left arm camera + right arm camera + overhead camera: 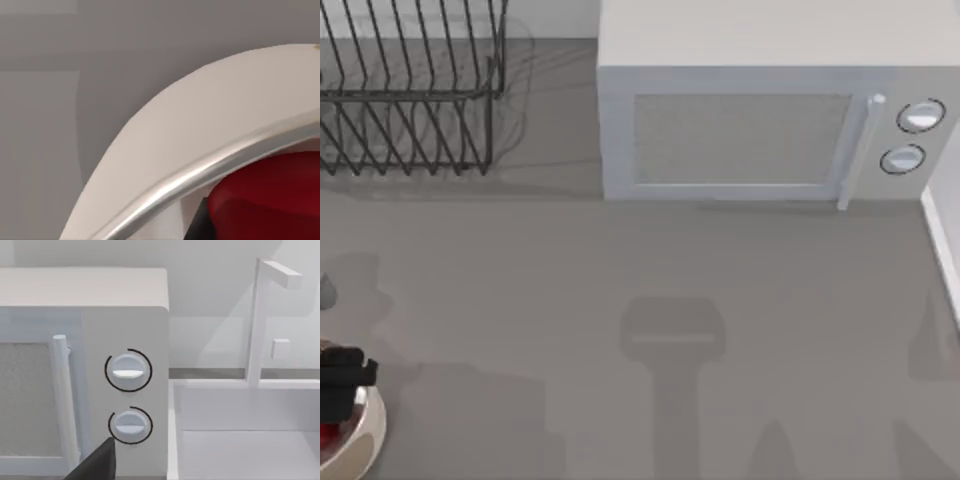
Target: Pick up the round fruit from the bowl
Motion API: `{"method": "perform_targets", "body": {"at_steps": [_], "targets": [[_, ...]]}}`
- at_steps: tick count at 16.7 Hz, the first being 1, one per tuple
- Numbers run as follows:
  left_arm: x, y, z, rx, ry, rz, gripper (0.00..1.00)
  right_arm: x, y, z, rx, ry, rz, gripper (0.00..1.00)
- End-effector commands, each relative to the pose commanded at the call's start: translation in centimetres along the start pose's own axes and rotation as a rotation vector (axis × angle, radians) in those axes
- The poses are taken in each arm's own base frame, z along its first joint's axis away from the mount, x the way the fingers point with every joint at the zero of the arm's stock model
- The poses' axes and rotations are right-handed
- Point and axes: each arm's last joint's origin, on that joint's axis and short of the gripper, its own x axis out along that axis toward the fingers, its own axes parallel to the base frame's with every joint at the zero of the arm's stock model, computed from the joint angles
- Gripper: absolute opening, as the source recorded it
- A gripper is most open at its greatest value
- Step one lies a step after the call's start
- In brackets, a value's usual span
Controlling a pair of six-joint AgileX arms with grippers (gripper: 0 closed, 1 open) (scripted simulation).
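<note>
The cream bowl [365,440] sits at the table's front left corner, partly cut off by the top view's edge. A bit of the red round fruit [328,432] shows inside it. My left gripper [342,372] is a black block over the bowl's far rim, directly above the fruit. In the left wrist view, the bowl's thick glossy wall [200,130] curves across close up. The red fruit [270,200] lies just behind the rim, very near the camera. A dark edge of my right gripper [97,462] shows in the right wrist view, facing the microwave's knobs.
A white microwave [760,120] stands at the back centre-right, its two knobs [128,371] on its right side. A black wire dish rack [410,90] is at the back left. A white sink [245,440] with a faucet [260,320] lies right of the microwave.
</note>
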Motion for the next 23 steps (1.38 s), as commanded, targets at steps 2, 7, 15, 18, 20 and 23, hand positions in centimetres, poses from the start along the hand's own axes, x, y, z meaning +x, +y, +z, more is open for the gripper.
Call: {"method": "perform_targets", "body": {"at_steps": [2,7,15,18,20,23], "targets": [[0.86,-0.03,-0.34,0.0,0.013,-0.002,1.0,0.0,0.0,0.0,0.0,0.0,0.0,1.0],[0.91,-0.03,-0.36,0.0,0.013,-0.002,0.92,0.0,0.0,0.0,0.0,0.0,0.0,1.0],[0.91,-0.03,-0.36,0.0,0.013,-0.002,0.32,0.0,0.0,0.0,0.0,0.0,0.0,1.0],[0.91,-0.03,-0.36,0.0,0.013,-0.002,0.1,0.0,0.0,0.0,0.0,0.0,0.0,1.0],[0.91,-0.03,-0.36,0.0,0.013,-0.002,0.0,0.0,0.0,0.0,0.0,0.0,0.0,1.0],[0.91,-0.03,-0.36,0.0,0.013,-0.002,0.0,0.0,0.0,0.0,0.0,0.0,0.0,1.0]]}}
